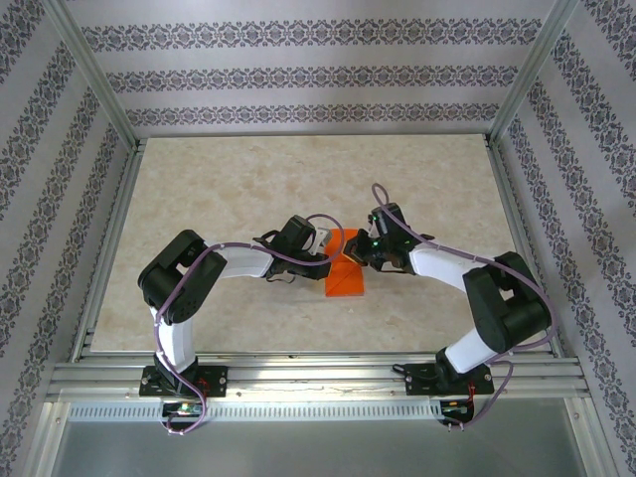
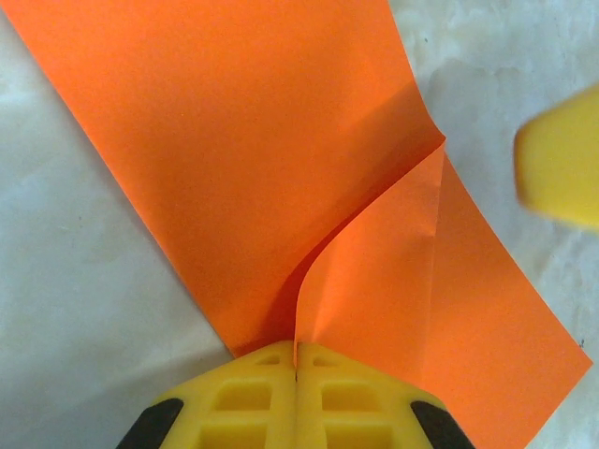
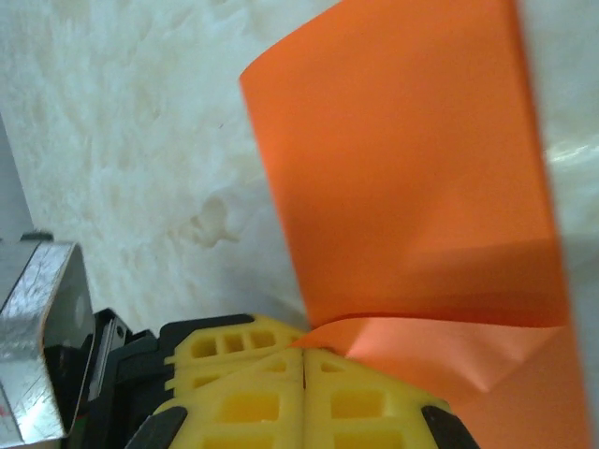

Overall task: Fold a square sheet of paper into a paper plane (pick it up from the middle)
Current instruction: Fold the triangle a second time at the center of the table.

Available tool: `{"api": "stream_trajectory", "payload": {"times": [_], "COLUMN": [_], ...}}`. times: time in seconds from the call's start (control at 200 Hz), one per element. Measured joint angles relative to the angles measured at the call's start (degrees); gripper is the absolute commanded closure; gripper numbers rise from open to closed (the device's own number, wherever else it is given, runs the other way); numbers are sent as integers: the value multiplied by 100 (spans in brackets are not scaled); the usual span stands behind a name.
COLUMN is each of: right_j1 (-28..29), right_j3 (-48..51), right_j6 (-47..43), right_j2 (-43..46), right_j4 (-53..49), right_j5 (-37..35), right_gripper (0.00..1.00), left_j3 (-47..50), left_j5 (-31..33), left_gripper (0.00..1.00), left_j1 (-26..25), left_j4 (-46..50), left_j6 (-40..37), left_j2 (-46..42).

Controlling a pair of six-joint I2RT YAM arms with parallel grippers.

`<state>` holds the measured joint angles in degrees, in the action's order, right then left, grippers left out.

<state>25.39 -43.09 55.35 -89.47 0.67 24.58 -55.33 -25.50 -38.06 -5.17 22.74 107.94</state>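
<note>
Right gripper is shut with no paper in it, and left gripper is clenched on a raised flap of the square sheet of paper (image 1: 345, 278), which lies on the counter (image 1: 248, 189) directly between them (neither arm nearer), its long axis running near-to-far.

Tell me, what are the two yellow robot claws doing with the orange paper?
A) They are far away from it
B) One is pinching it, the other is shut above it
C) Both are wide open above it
B: the left gripper has its yellow fingers shut on a raised flap of the orange sheet of paper, and the right gripper is shut above it, holding no paper.
</note>
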Motion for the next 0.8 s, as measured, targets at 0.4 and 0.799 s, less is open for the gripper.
{"api": "stream_trajectory", "payload": {"times": [0.4,0.799], "right_j1": [103,103], "right_j3": [98,240], "right_j6": [-20,-31], "right_j2": [-610,-623], "right_j4": [-155,149], "right_j5": [-166,-116], "right_gripper": [100,100], "left_j3": [-4,-96], "left_j5": [-17,9], "left_gripper": [100,83], "left_j1": [-2,-2], "left_j4": [15,411], "left_j6": [-22,55], "left_j2": [0,-98]}}
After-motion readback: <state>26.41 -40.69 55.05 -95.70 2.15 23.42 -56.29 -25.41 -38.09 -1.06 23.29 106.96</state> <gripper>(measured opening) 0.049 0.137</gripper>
